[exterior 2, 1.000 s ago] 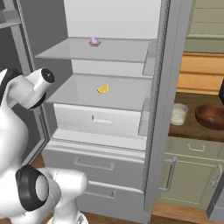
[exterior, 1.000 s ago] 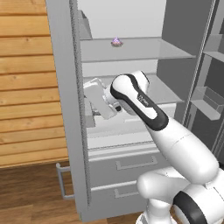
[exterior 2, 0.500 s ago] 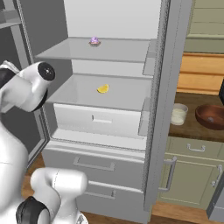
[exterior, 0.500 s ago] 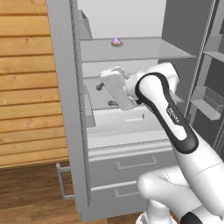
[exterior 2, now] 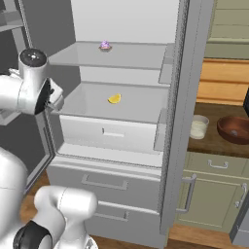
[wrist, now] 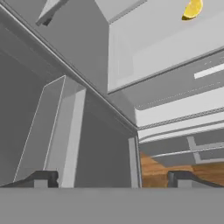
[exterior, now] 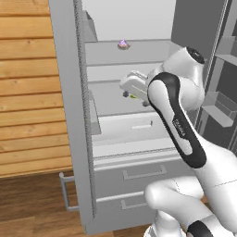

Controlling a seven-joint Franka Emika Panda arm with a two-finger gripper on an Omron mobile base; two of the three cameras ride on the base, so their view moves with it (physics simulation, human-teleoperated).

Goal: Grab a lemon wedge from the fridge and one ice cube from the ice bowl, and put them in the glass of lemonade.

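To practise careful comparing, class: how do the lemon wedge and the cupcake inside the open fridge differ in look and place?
The lemon wedge is bright yellow and wedge-shaped; the cupcake is pinkish-purple and rounded. The lemon wedge lies on the lower shelf, above the white drawer; the cupcake stands on the shelf above, farther back. Both are small and sit alone on their shelves in the fridge.

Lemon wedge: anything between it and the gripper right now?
Nothing visible blocks it. The fridge stands open and the lemon wedge lies alone on the bare middle shelf; the cupcake sits one shelf higher. In the hand view the gripper is open and empty, the wedge ahead and off to one side.
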